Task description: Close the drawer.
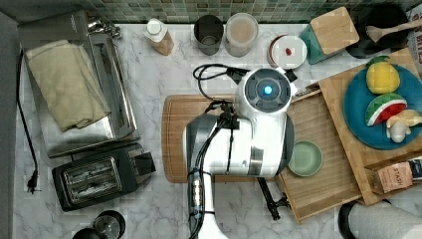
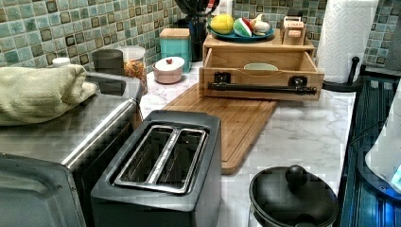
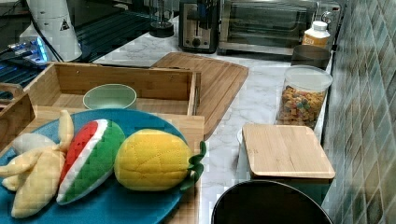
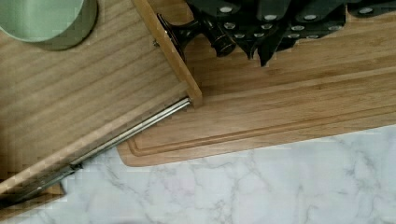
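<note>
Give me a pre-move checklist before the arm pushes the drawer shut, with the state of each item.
1. Drawer is pulled out and needs closing: ok.
2. Gripper sits near the black handle bar at the drawer's front: not yet; contact with it: none.
3. Green bowl lies low inside the drawer, below its rims: ok.
4. Nothing sticks up over the drawer's rims that might jam against the shelf top: ok, as far as the left view shows.
5. Cutting board lies flat under the drawer's front, apparently not blocking its travel: ok.
6. Side slide rail is clear: ok for the visible stretch.
</note>
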Robot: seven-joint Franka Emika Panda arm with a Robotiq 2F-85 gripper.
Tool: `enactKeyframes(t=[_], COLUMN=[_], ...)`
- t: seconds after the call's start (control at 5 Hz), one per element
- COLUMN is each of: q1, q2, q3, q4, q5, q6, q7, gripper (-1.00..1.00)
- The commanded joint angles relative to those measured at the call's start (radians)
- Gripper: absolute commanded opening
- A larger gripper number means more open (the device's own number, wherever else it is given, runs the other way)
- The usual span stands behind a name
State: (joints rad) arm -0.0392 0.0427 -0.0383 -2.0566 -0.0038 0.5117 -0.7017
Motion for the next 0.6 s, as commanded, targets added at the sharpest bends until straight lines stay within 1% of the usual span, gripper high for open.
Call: enactKeyframes(t=[0.2,0.4,0.6], q1=[0.046,0.058,0.045], q2=[-0.215,-0.239,-0.229], q3=[0.034,0.039,0.055], q4=[-0.305,-0.391,-0.412], q5=[0.063,0.028,-0.032], q6=[0.119,0.170,0.151], q7=[-0.228,-0.323,-0.339], gripper=[-1.00,-1.00,-1.00])
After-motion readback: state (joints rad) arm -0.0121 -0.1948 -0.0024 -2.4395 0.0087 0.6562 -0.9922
